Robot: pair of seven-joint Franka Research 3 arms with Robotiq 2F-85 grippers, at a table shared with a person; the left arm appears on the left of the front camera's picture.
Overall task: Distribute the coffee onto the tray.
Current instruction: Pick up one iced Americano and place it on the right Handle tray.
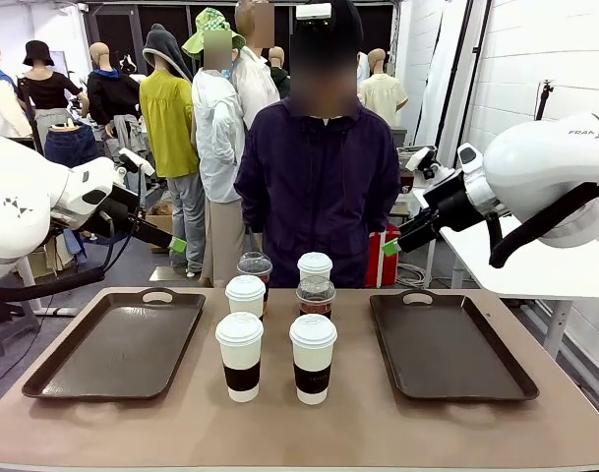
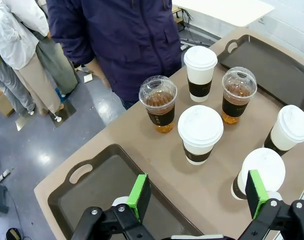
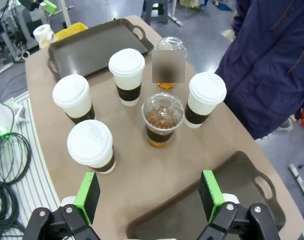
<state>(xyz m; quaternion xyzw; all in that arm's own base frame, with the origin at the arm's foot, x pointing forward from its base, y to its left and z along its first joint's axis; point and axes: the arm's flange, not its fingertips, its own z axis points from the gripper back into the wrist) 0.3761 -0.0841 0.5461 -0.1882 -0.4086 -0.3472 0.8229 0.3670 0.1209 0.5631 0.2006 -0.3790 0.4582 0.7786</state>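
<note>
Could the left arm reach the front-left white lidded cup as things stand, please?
Probably yes: the left gripper is open and raised, and the front-left white cup has bare table to its left and front.

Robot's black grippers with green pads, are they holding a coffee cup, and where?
Nothing is held. The black left gripper and right gripper are open and empty, up in the air, touching none of the lidded coffee cups.

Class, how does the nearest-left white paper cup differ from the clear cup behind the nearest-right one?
The white paper cup is opaque; the clear cup is see-through. The white paper cup's lid is flat, white; the clear cup's a clear dome. Both stand upright, dark-banded.
</note>
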